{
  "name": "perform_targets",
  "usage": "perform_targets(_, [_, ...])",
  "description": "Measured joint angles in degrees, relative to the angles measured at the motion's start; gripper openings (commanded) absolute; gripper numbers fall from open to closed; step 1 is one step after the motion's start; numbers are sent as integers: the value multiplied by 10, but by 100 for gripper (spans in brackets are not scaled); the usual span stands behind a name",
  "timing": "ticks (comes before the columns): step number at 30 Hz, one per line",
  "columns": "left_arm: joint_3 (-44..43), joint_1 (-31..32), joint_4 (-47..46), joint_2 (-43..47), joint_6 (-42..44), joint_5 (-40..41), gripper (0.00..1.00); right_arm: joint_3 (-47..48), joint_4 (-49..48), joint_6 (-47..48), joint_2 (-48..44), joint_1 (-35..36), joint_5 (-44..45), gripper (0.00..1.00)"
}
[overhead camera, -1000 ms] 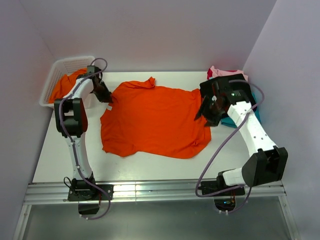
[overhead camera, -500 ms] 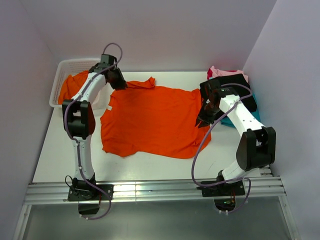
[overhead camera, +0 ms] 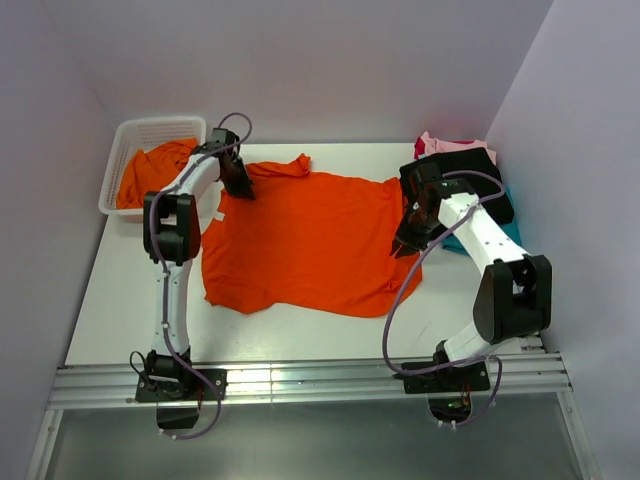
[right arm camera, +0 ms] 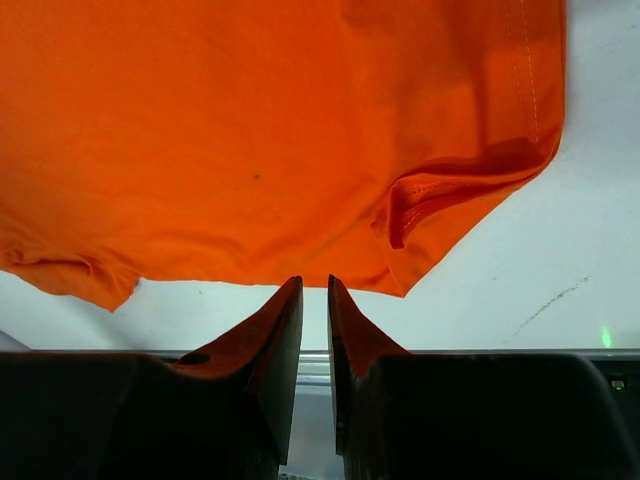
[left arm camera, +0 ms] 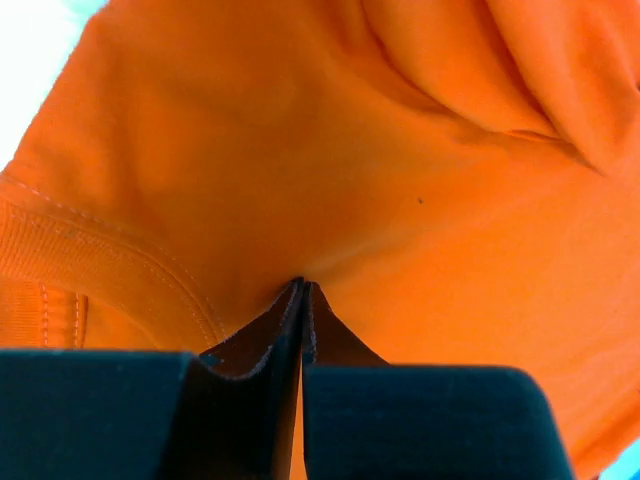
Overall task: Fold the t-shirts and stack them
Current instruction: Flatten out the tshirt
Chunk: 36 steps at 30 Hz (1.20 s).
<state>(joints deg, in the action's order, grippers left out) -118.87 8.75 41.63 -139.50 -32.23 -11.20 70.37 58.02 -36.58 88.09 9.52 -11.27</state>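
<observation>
The orange t-shirt (overhead camera: 310,240) lies spread flat in the middle of the table (overhead camera: 110,320); its neck is toward the left edge and its bottom hem toward the right edge. The left pincer (overhead camera: 240,186) rests on the shirt's far left part, near the neck; its jaws are pressed together and hold no cloth. The right pincer (overhead camera: 403,247) is at the shirt's right edge, tips just at the hem; its jaws show only a thin gap, and I see no cloth in it. The shirt looks soft, light and floppy; held by one spot it would likely sag and wrinkle; so thick seams at two places, shoulder and hem, look like the best holds. More orange cloth fills the white basket (overhead camera: 155,127) at the far left corner; a pile of shirts (overhead camera: 455,146) sits at the far right corner.
</observation>
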Motion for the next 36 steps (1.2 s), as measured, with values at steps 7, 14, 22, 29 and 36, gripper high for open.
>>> perform_targets(7, [-3,-25,11,-2,-3,-1,11,-6,-7,0,-10,0,4,24])
perform_targets(14, [8,-64,-3,3,-10,6,11,-49,-19,3,-10,4,-3,23])
perform_targets(22, [33,-67,-27,15,-17,9,9,-66,-44,15,70,71,-20,21])
perform_targets(29, [52,-67,-43,26,-19,10,7,-57,-58,16,107,111,-24,37])
perform_targets(36, [67,-67,-49,35,-19,15,6,-54,-63,15,107,112,-22,38])
